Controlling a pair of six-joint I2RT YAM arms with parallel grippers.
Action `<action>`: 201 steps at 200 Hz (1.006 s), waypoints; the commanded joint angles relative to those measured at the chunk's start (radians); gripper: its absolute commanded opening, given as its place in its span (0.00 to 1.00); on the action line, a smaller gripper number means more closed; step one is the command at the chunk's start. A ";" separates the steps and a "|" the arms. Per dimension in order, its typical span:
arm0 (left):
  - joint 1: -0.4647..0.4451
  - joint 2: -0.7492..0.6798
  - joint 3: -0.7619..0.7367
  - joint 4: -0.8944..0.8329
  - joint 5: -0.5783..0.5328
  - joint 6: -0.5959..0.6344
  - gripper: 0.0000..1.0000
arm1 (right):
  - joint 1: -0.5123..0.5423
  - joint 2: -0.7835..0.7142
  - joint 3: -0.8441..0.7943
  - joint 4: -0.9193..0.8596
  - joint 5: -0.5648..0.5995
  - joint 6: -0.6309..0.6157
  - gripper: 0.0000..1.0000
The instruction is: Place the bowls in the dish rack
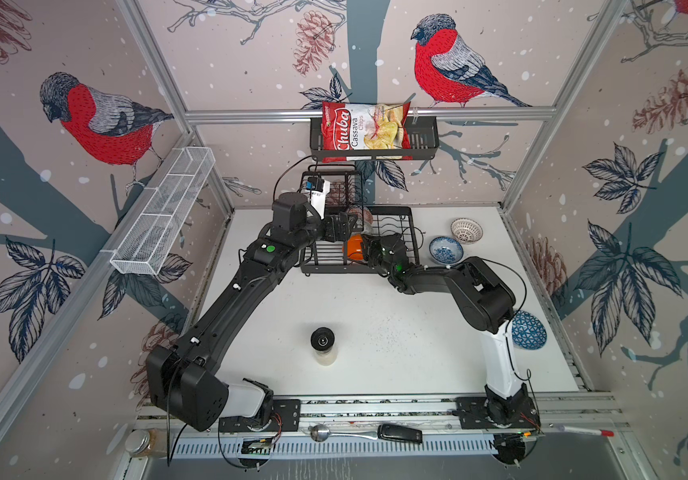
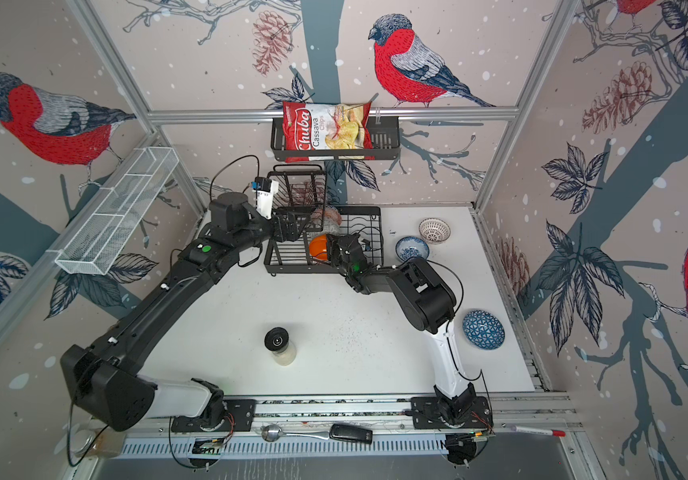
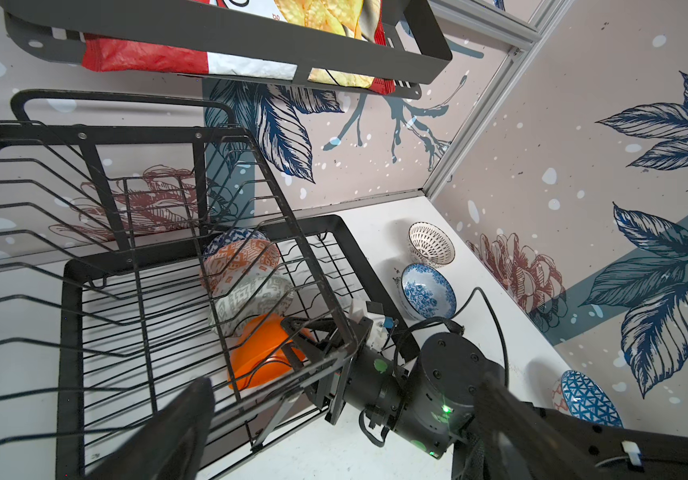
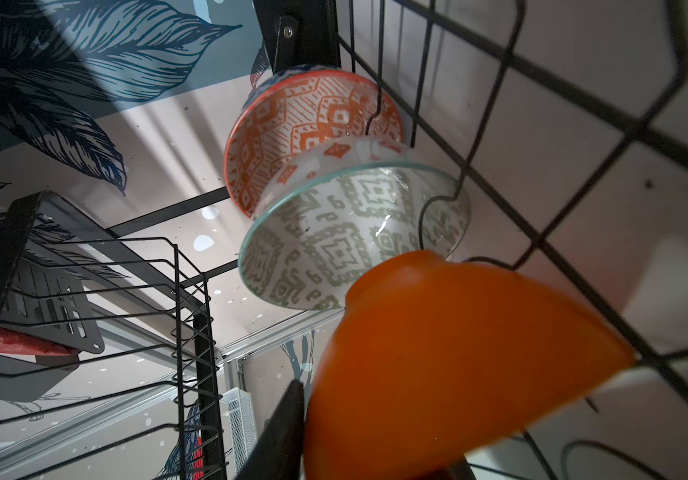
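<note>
The black wire dish rack [image 1: 411,216] [image 3: 72,332] stands at the back of the table. Its lower tray holds an orange-white patterned bowl [image 3: 242,257] [image 4: 292,137], a grey-green patterned bowl [image 3: 251,299] [image 4: 334,249] and the plain orange bowl [image 1: 352,245] [image 2: 318,246] [image 3: 259,353] [image 4: 458,353], all on edge in a row. My right gripper [image 1: 369,245] [image 3: 290,340] straddles the orange bowl's rim, jaws partly apart. One finger [image 4: 280,432] lies beside its outside; the other is hidden. My left gripper [image 1: 336,228] [image 3: 334,436] hangs wide open and empty by the raised upper basket.
Right of the rack stand a white lattice bowl [image 1: 466,230] and a blue-white bowl [image 1: 445,249]; a blue patterned bowl [image 1: 528,334] lies near the right arm's base. A black-lidded jar [image 1: 323,345] stands mid-table. A chip bag [image 1: 365,129] fills the wall basket; a white mesh shelf [image 1: 163,216] hangs left.
</note>
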 commanded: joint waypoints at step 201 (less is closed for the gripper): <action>-0.007 -0.017 0.000 0.016 -0.019 0.023 0.98 | -0.020 -0.058 0.001 -0.013 -0.050 -0.060 0.43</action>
